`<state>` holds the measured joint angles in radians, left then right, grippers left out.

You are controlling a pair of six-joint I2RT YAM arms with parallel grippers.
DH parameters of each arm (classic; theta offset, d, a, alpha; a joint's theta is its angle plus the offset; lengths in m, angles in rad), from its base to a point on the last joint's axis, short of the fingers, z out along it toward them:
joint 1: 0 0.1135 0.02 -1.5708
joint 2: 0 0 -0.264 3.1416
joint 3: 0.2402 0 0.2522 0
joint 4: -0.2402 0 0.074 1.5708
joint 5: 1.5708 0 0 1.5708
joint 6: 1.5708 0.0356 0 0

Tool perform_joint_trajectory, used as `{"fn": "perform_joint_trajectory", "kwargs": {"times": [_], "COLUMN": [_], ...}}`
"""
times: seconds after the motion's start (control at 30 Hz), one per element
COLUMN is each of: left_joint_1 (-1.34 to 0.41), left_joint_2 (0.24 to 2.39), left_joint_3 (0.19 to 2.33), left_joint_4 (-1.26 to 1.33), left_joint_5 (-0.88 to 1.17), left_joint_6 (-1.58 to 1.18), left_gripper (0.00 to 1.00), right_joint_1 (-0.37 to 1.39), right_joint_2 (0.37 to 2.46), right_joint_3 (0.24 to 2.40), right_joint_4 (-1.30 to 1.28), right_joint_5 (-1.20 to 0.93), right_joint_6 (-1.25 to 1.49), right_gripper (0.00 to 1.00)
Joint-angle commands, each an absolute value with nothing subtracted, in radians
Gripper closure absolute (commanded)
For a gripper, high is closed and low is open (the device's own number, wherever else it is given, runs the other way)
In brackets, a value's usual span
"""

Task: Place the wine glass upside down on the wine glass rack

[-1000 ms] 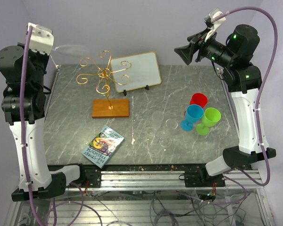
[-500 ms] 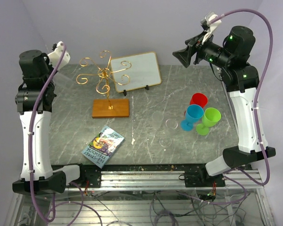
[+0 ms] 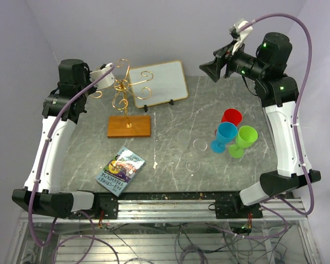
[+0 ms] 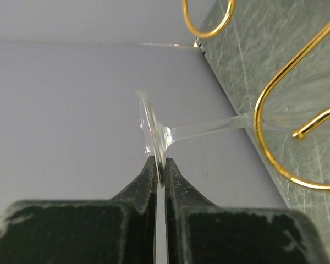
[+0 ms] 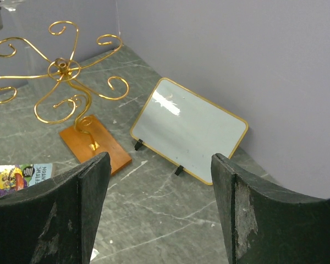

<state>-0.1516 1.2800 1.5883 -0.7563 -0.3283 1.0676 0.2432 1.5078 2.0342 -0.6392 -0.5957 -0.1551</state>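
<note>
Glass foot pinched beside the rack's gold curls

Only the left wrist camera shows the grip. The left gripper (image 4: 159,171) has its two dark fingers pressed onto the round foot of the clear stemmed wine glass (image 4: 201,129), rim edge between the tips. The glass lies sideways, and its stem runs away from the fingers and crosses a curl of the thin gold wire wine glass rack (image 4: 257,118). The bowl beyond is a blur, and I cannot tell whether glass and wire touch.

From above the glass almost vanishes. That view shows instead the left arm reaching to the top of the rack, whose stem rises from a flat orange-brown wooden base (image 3: 129,126).

The right wrist camera shows the right gripper (image 5: 162,214) raised well apart from the rack, its fingers spread wide around nothing.

Counted on the grey marbled table (image 3: 170,118):
- one rack
- one gold-framed white board (image 3: 157,82) propped behind it
- one colourful booklet (image 3: 120,170) near the front
- three plastic goblets clustered on the right: red (image 3: 231,116), blue (image 3: 225,135) and green (image 3: 244,139)
- two faint clear rings (image 3: 199,144) beside them, too dim to identify
</note>
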Motion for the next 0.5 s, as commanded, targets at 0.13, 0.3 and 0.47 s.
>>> {"fn": "perform_joint_trajectory", "kwargs": {"times": [0.13,0.3,0.47], "left_joint_1": [-0.239,-0.281,-0.328], "left_joint_2": [1.334,1.374,1.423], "left_joint_3": [1.676,1.719,1.755], "left_joint_4": [-0.732,-0.727,-0.709], "left_joint_5": [-0.271,-0.241,-0.239], "left_joint_6": [1.178,1.217,1.239], "left_gripper": [0.93,0.93,0.93], "right_joint_1": [0.240,0.241,0.238], "right_joint_2": [1.500,1.493,1.488], "right_joint_3": [2.026,2.020,2.010], "right_joint_4": [-0.632,-0.632,-0.629], "right_joint_5": [-0.621,-0.616,-0.609], "right_joint_6": [-0.167,-0.173,-0.178], "right_gripper": [0.26,0.26,0.25]}}
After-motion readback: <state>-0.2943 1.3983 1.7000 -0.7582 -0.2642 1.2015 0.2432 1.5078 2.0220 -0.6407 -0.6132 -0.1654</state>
